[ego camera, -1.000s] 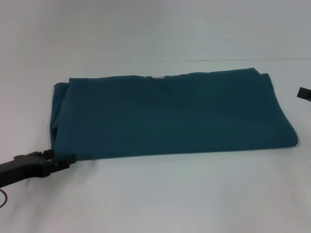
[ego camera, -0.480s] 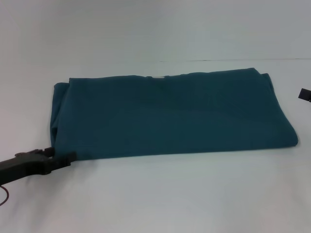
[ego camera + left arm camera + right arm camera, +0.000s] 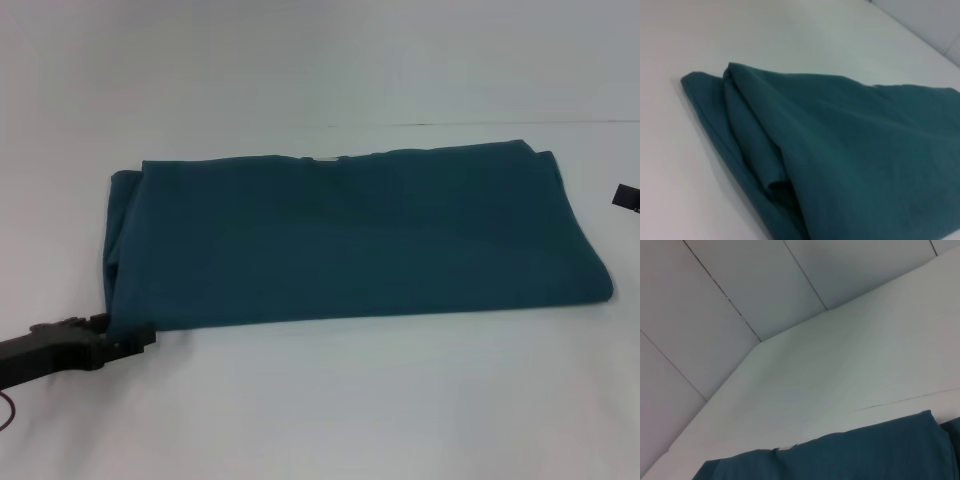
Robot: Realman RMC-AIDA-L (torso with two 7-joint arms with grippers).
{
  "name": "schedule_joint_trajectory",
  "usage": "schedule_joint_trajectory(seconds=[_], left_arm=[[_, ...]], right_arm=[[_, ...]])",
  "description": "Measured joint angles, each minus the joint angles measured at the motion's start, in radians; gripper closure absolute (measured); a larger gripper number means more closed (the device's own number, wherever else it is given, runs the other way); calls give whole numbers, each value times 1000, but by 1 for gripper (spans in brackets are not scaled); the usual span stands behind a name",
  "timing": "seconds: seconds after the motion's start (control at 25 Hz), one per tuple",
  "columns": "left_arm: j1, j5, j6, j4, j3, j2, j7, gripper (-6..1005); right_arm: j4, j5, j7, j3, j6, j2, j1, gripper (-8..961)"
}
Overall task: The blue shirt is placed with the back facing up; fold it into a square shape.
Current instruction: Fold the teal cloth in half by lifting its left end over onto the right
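Your left end effector [image 3: 140,337] sits low on the desk [image 3: 350,400] at the near-left corner of the blue shirt [image 3: 350,240], its tip touching or just at the fabric edge. From the head view you cannot tell whether its jaws are apart or closed, or whether they have any cloth between them — so check before you lift. The left wrist view shows no fingers at all, only the stacked layers at that corner.

The step in hand looks like taking hold of the left end to fold it across toward the right. To do it well, get under every layer at the corner, not just the top one; the left wrist view shows several folds lying loosely on each other there, with one edge sticking out beyond the rest. Carry the end low and level so the layers do not slide apart.

The right end effector [image 3: 627,197] is only a dark sliver at the right border, well apart from the shirt, and its state cannot be told either.

The shirt lies in the middle of the desk as a long band, wider than deep — plain dark teal on top, no lettering showing, fairly smooth, its right end rounded by a fold.
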Motion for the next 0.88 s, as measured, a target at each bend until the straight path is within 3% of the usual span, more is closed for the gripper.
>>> schedule_joint_trajectory(seconds=[0.88], left_arm=[[-13, 7, -27, 6, 13, 1, 1, 328]], right_arm=[[-4, 2, -2, 2, -3, 7, -15, 299]])
